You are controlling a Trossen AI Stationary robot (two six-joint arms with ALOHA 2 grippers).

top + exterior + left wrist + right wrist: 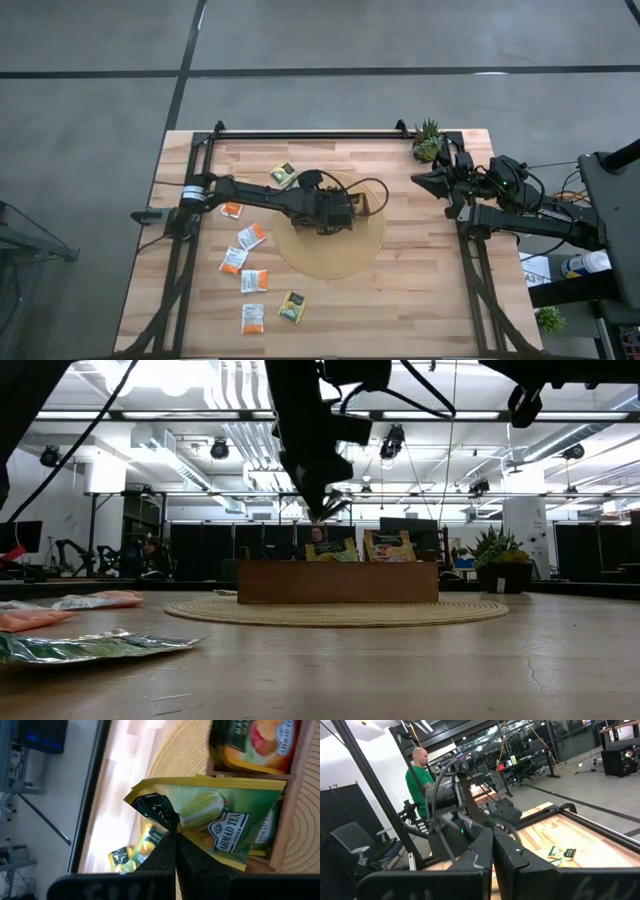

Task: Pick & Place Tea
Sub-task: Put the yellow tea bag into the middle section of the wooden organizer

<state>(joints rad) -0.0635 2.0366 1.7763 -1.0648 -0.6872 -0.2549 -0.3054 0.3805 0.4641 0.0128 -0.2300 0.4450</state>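
Observation:
My left gripper [338, 214] hangs over the brown wooden tray [338, 582] on the round mat, shut on a yellow-green tea sachet [220, 815]. In the tray stand an orange sachet [255, 745] and green ones [330, 548]. Several loose sachets lie flat on the table's left half: orange ones [251, 236] and yellow-green ones [283, 173] [292, 306]. My right gripper [440, 181] waits shut at the table's far right, holding nothing. My left gripper pinches the sachet between its two fingers at one edge, beside the dark label [167, 822]. The fingers slant down from the table's left. The sachet sticks out beyond the fingertips [187, 851], clear of the tray and above its compartments.
The tray sits on a round woven mat [330, 262] at the table's middle. A potted plant [427, 140] stands at the far right corner, next to my right gripper. A black rail [310, 134] runs along the far edge. A person in a green shirt [420, 775] stands beyond the table.

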